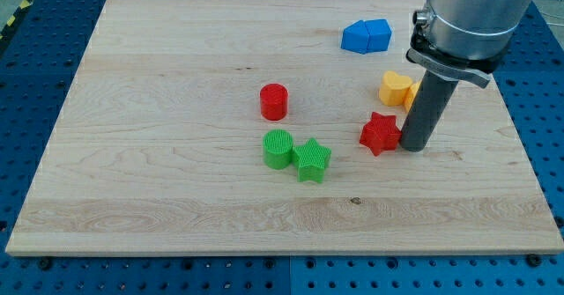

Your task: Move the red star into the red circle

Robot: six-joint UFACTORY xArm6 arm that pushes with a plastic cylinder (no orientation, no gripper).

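The red star lies on the wooden board, right of the middle. The red circle, a short red cylinder, stands to the star's left and a little toward the view's top, with a clear gap between them. My tip rests on the board right at the star's right side, touching it or nearly so. The dark rod rises from there to the grey arm housing at the view's top right.
A green cylinder and a green star sit side by side below the red circle. A yellow heart-like block lies just behind the rod. A blue block lies near the board's top edge.
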